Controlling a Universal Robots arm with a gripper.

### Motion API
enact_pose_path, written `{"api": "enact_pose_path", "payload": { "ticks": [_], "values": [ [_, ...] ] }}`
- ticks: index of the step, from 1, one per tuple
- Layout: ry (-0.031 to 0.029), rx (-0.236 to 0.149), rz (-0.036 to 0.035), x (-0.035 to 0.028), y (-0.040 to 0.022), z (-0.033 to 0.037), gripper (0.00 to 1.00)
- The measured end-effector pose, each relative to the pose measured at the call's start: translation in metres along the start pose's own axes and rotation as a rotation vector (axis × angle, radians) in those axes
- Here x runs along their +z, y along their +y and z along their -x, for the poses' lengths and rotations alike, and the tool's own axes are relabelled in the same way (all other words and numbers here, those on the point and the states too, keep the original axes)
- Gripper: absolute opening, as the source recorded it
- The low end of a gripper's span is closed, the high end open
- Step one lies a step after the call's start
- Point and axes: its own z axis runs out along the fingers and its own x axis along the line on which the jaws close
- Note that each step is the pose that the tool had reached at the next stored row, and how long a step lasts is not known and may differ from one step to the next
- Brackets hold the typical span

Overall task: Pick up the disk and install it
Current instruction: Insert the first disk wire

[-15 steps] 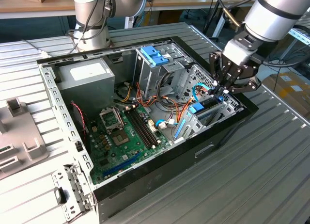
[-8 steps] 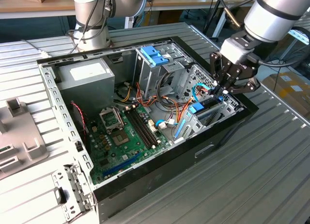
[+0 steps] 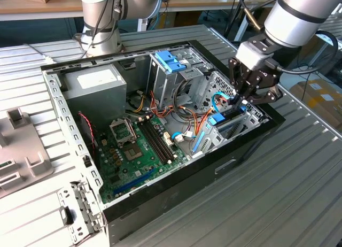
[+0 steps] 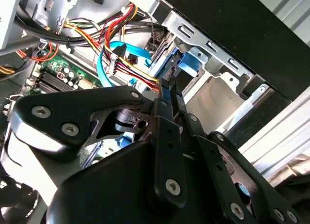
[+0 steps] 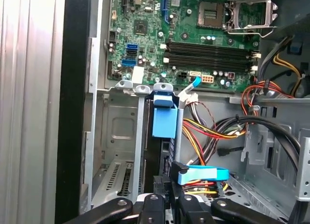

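Observation:
The disk [image 3: 216, 119] stands on edge in a slot of the metal drive bay [image 3: 255, 114] at the exterior view's right end of the open computer case [image 3: 160, 193]. Its light-blue end tab [image 5: 164, 120] sticks up above the dark body [image 5: 156, 158]. In the second wrist view the tab [image 4: 189, 64] lies just beyond the fingertips. My gripper [image 3: 239, 101] reaches down into the bay, shut, and its tips [image 4: 168, 86] rest against the disk's upper edge away from the tab. Whether they pinch the rail I cannot tell. The fingers' bases [image 5: 167, 204] show above the disk.
Bundles of coloured cables [image 5: 213, 132] and a flat blue cable [image 5: 201, 174] run close beside the bay. A tall drive cage with a blue bracket [image 3: 171, 60] stands behind it. The motherboard [image 3: 133, 151] covers part of the case floor. A second arm's base [image 3: 101, 28] and a grey panel [image 3: 21, 151] sit on the table.

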Motion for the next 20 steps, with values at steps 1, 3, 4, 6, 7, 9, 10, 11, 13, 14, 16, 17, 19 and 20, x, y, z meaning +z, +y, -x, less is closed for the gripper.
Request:
{"api": "enact_pose_path", "payload": {
  "ticks": [1,3,4,6,7,9,10,11,13,14,16,17,19,20],
  "values": [
    [0.0003,0.004,-0.0001,0.0005,0.0000,0.0004,0.17],
    [0.0006,0.006,-0.0002,0.0008,0.0000,0.0004,0.17],
    [0.0004,0.006,-0.0003,0.0010,-0.0001,0.0004,0.17],
    [0.0009,0.018,-0.0007,0.0031,-0.0009,0.0002,0.17],
    [0.0013,0.026,-0.0011,0.0036,-0.0009,0.0002,0.17],
    [0.0021,0.049,-0.0021,0.0047,-0.0009,0.0002,0.17],
    [0.0024,0.055,-0.0024,0.0050,-0.0008,0.0001,0.17],
    [0.0025,0.056,-0.0025,0.0053,-0.0008,0.0001,0.17],
    [0.0025,0.056,-0.0025,0.0058,-0.0008,0.0001,0.17],
    [0.0023,0.056,-0.0025,0.0064,-0.0007,0.0001,0.17],
    [0.0025,0.056,-0.0025,0.0073,-0.0007,0.0000,0.17],
    [0.0027,0.056,-0.0025,0.0076,-0.0007,0.0000,0.17],
    [0.0023,0.056,-0.0025,0.0084,-0.0007,0.0000,0.17],
    [0.0026,0.056,-0.0025,0.0087,-0.0007,0.0000,0.17]
  ]
}}
